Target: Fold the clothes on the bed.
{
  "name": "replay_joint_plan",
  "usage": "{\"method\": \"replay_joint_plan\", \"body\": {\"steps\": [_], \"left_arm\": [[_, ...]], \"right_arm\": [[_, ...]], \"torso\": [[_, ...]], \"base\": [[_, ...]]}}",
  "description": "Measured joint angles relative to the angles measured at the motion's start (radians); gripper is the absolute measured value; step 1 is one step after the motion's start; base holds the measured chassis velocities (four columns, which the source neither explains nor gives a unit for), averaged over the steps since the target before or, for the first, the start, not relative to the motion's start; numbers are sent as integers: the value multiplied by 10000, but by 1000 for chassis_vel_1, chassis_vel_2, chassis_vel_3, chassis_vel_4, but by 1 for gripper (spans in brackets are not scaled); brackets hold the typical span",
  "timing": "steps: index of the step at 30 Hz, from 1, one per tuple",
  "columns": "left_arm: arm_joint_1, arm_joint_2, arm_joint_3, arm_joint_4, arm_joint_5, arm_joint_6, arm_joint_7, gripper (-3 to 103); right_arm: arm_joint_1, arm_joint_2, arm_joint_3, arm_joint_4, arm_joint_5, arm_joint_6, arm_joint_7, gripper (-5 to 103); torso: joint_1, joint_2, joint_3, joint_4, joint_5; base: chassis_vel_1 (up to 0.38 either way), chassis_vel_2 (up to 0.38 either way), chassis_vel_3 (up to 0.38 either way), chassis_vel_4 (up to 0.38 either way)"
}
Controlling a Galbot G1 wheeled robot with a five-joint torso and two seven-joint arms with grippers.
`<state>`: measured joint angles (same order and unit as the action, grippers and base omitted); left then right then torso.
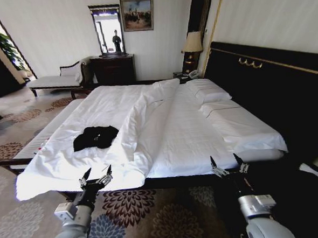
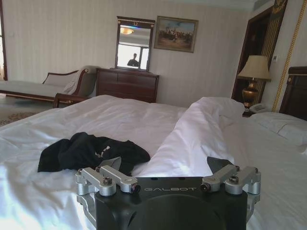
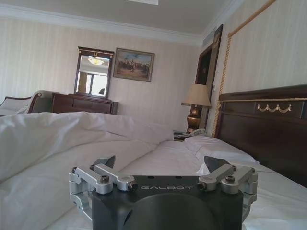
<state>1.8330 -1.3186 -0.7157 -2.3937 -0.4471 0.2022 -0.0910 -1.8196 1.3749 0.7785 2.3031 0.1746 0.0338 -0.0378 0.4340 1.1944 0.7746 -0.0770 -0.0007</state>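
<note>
Clothes [image 1: 96, 137]: one black garment, crumpled in a loose heap, lying on the white duvet [image 1: 143, 125] on the left half of the bed [image 1: 240, 126], near the foot edge. In the left wrist view the heap [image 2: 91, 152] sits just beyond the fingertips, apart from them.

Left gripper [image 1: 95, 175]: held at the near long side of the bed, in line with the garment, fingers spread wide, nothing between them.

Right gripper [image 1: 227, 164]: held at the near long side on the right half, well apart from the garment, fingers spread wide and empty; it faces the pillows [image 1: 208, 91] and dark headboard [image 1: 275, 85].
</note>
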Motion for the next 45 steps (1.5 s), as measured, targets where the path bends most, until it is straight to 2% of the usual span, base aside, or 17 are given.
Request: {"method": "replay_joint_plan", "body": {"steps": [26,38,45], "left_arm": [[20,-21,-71,23,-45,-31,37,100],[55,-52,-103,26,-86,-64,41,100],[41,-82,-57,30,-94,-64,39,100]], "right_arm": [[-69,-4,-85,225,170,-32,-81,100],[-120,-19,-425,308,493,-110,-76,100],[-587,209,-1663,648,-42,-290,-69,100]], "torso": [[1,0,0,0,-1],[0,1,-1,1,-3],[9,-3,4,-1,-2]], "base": [[90,256,-100,-249],[-41,275,54,-262],[-204,204,211,-201]]}}
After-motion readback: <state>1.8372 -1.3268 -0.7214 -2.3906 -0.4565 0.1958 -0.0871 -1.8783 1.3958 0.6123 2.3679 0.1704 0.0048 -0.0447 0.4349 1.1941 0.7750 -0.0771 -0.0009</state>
